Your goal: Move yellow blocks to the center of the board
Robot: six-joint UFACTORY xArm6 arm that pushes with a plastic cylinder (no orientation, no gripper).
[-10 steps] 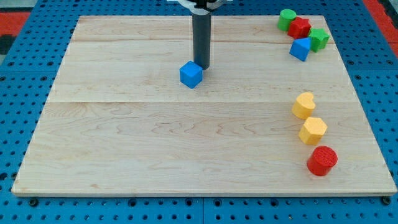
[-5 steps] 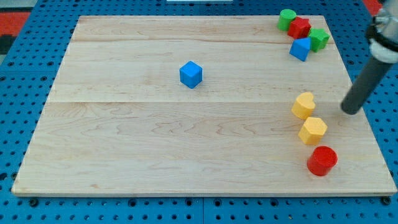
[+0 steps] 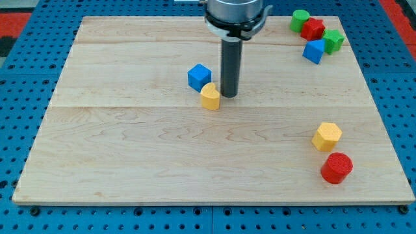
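Note:
A yellow heart-shaped block lies near the board's middle, touching the lower right of a blue cube. My tip stands just to the right of this yellow block, close against it. A second yellow block, a hexagon, lies at the view's lower right, just above a red cylinder.
At the view's top right is a cluster: a green cylinder, a red block, a green block and a blue cube. The wooden board lies on a blue pegboard.
The yellow heart block has gone from the right side, above the hexagon, to the middle beside the blue cube. My tip has moved from the right edge to just right of it.

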